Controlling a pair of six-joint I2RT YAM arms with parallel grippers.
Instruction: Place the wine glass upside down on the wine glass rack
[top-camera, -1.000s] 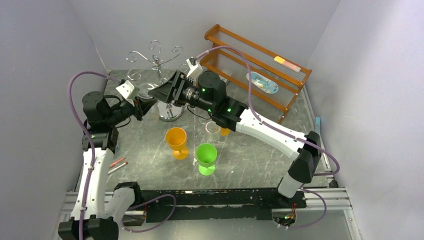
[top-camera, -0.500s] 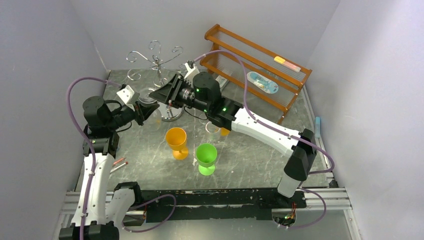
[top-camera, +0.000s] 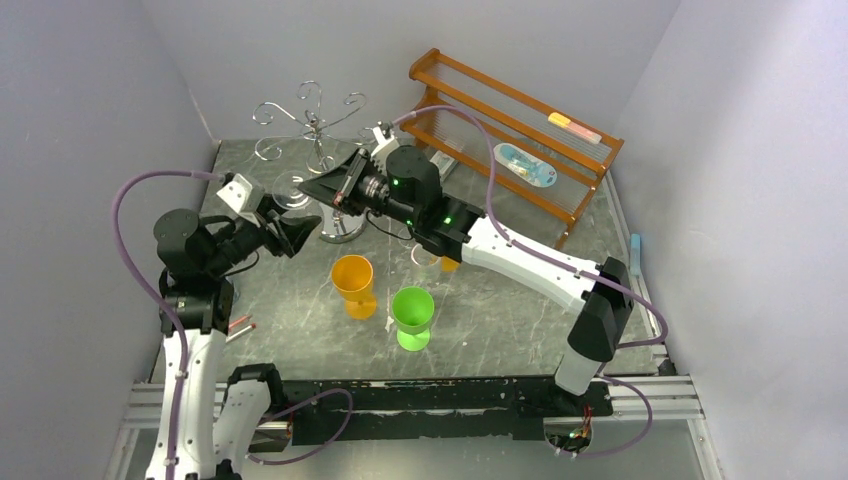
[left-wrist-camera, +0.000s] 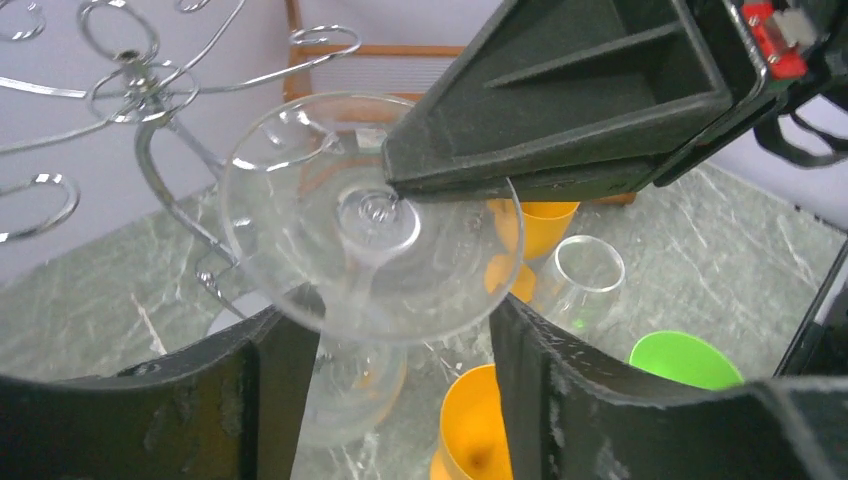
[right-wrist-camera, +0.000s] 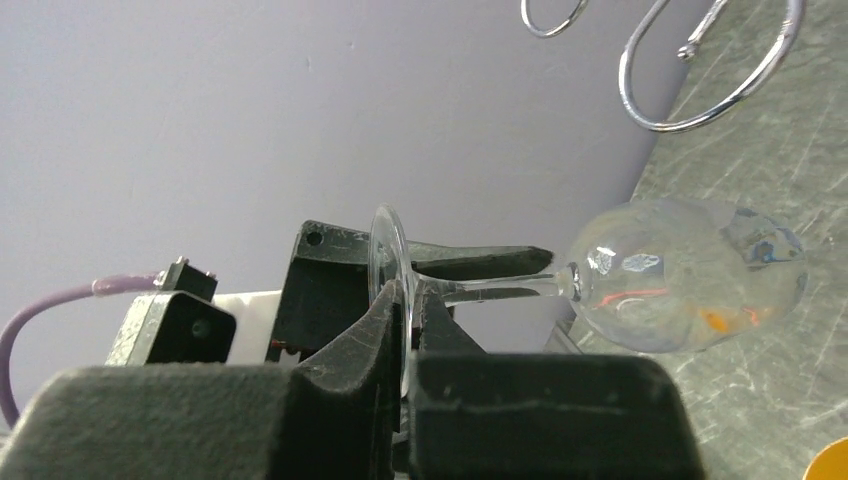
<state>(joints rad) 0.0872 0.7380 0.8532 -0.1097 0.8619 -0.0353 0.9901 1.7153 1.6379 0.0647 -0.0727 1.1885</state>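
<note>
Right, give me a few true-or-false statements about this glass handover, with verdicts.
1. The right gripper pinches the foot of the clear wine glass. True.
2. The left gripper is clamped on the glass. False: its jaws stand open on either side of the foot.
3. The glass hangs on the wine glass rack. False: it is upside down in the right gripper, off the rack.
4. An orange cup and a green cup stand upright on the table. True.
</note>
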